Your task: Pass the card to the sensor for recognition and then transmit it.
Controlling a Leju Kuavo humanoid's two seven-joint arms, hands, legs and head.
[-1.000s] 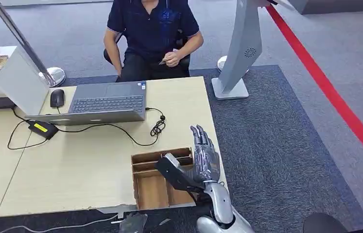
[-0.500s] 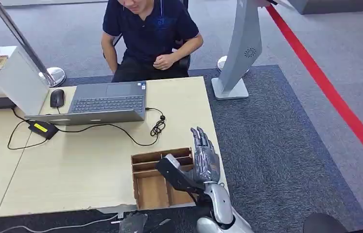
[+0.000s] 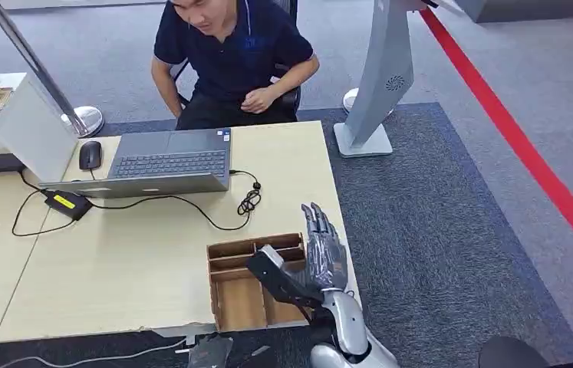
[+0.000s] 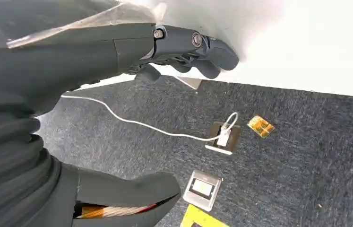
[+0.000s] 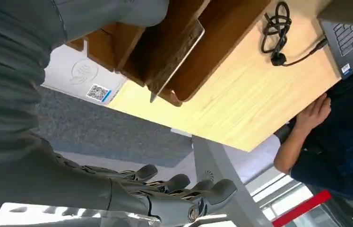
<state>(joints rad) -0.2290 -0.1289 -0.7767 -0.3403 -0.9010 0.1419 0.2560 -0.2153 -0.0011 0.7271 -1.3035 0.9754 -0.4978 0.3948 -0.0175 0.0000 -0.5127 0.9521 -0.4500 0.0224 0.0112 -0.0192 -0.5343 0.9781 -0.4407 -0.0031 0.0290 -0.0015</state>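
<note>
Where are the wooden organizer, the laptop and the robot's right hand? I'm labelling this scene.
wooden organizer [image 3: 240, 300], head view, compartment floor
laptop [image 3: 168, 163], head view, keyboard
right hand [image 3: 323, 253], head view, back of hand

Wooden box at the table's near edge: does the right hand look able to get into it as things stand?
Probably yes. The right hand hovers open just over the wooden box, at its right end, fingers spread and holding nothing. The box's top is open, and nothing lies between the hand and the compartments.

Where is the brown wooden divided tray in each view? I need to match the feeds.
Head view: brown wooden divided tray at the table's near right corner, beside the right hand.
Left wrist view: not in it.
Right wrist view: tray at the top centre.
Shared landmark: coiled black cable.
</note>
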